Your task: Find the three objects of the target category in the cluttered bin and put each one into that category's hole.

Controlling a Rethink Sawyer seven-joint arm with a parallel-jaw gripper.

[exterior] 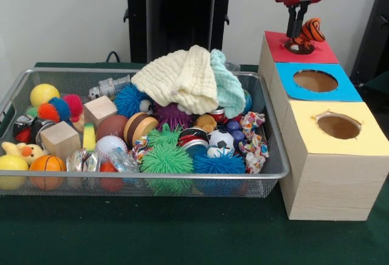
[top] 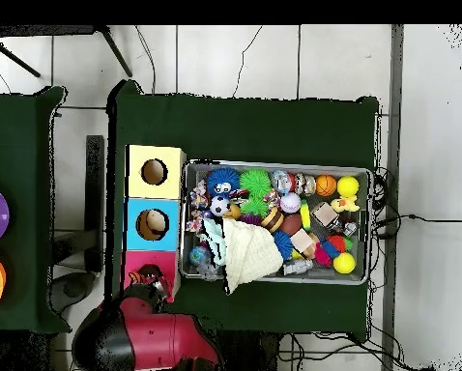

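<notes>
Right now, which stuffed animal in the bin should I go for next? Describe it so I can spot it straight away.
In the front view, go to the left end of the wire bin, by the near rim. The yellow duckling lies between a plain wooden cube and a smooth yellow ball, just above an orange basketball. Unlike the balls, it is plush, with an orange beak.

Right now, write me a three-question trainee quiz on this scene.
1. True or false: the gripper holds the orange black-striped toy over the red-surround hole.
2. The yellow duckling lies: A) in the bin, B) on the wooden box, C) on the green tablecloth.
3. Fill in: the middle hole's surround is ____.

Key: 1 true; 2 A; 3 blue.
</notes>
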